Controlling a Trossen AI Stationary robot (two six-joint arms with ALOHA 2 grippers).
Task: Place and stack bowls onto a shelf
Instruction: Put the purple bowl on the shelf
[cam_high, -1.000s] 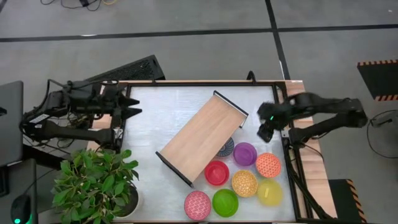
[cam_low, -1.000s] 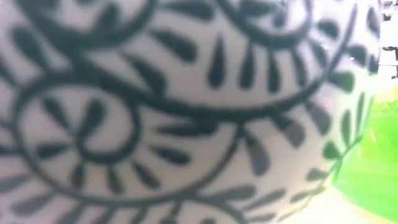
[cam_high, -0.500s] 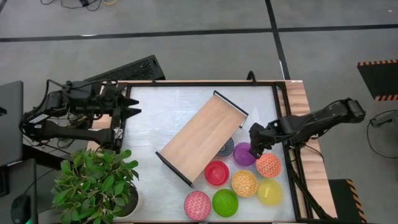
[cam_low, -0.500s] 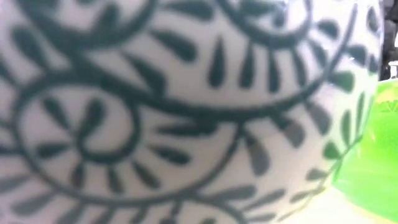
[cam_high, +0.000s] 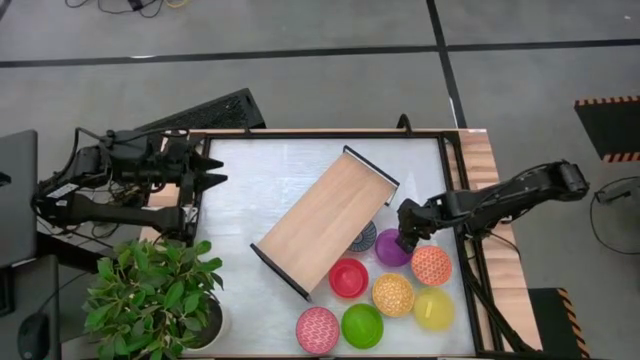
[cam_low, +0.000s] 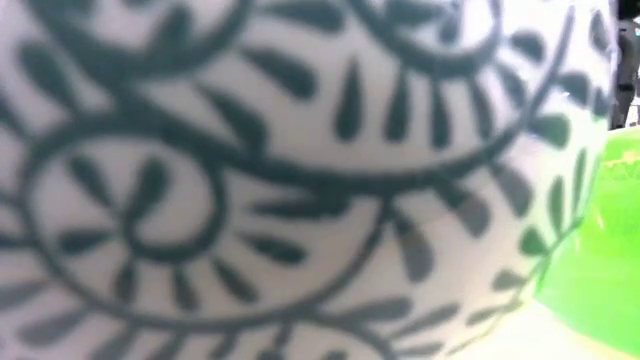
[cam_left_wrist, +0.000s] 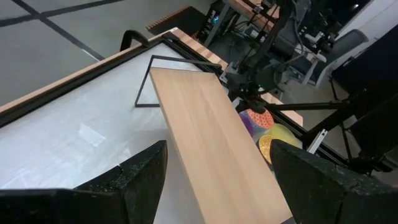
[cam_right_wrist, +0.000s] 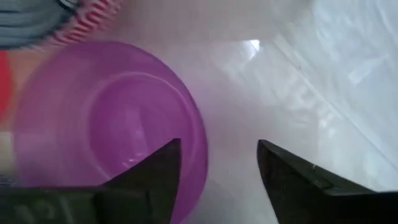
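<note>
High view: unlabelled purple bowl (cam_high: 390, 247)

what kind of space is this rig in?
Likely a robotics lab or workshop: grey floor with black tape lines, hazard-striped marking, loose cables, and a black-framed table with two arms and a potted plant.

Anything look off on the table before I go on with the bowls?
Yes: the shelf lies diagonally across the table, and its long right side covers part of the blue-grey bowl. The low view is blocked by a patterned white pot.
</note>
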